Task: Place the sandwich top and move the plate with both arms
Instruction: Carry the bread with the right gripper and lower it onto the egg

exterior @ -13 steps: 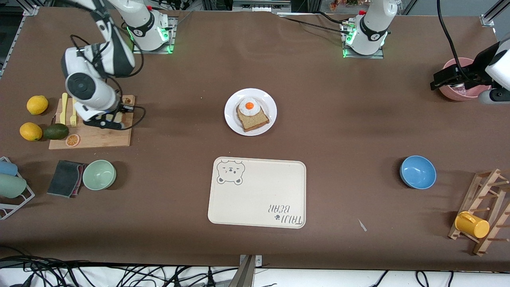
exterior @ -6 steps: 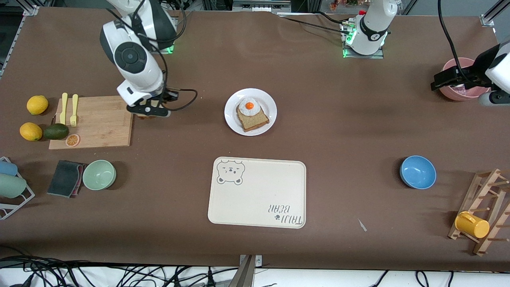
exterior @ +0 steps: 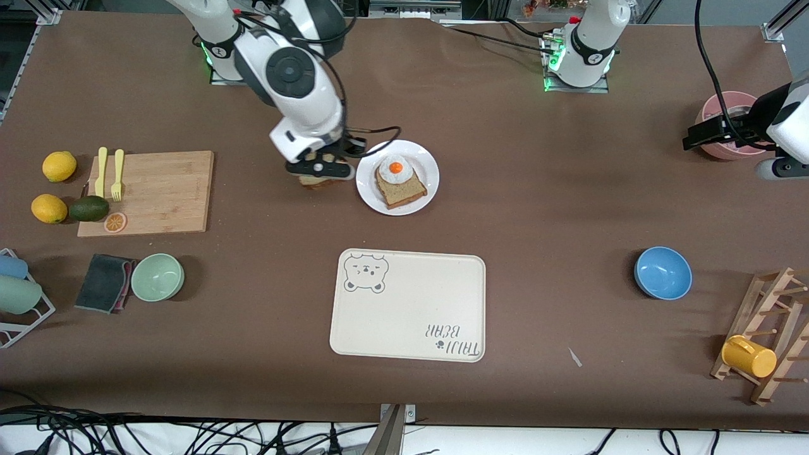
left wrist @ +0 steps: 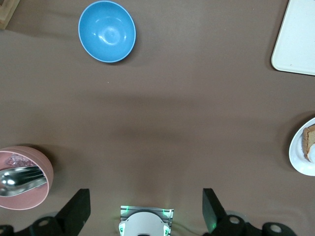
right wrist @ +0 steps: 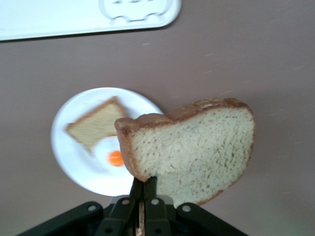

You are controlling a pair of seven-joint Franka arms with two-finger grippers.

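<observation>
The right gripper (exterior: 318,169) is up in the air with the sandwich top (right wrist: 189,147) pinched tight by its edge between its fingers, the bare, speckled face plain in the right wrist view, brown crust round the rim. It hangs over bare table just beside the plate (exterior: 425,158), at roughly nine o'clock off the rim, and in the front view only a sliver of the bread peeks out under the black gripper. On the plate sits the other slice (exterior: 401,187) with a fried egg (exterior: 395,168) on it (the yolk bright orange, hard to miss). The bear-printed tray (exterior: 407,306) lies at six o'clock from the plate, nearer the front camera. The left gripper (exterior: 711,131) hangs over the pink bowl (exterior: 727,104) at the left arm's end of the table, around three o'clock from the plate, its fingers (left wrist: 77,212) spread wide and holding nothing; that arm waits. Its wrist view shows a metal spoon (left wrist: 17,178) lying in the pink bowl, and the blue bowl (exterior: 662,272) well apart from it. At the right arm's end, the wooden cutting board (exterior: 158,196) carries a yellow fork (exterior: 116,175) and a yellow knife (exterior: 101,172).
</observation>
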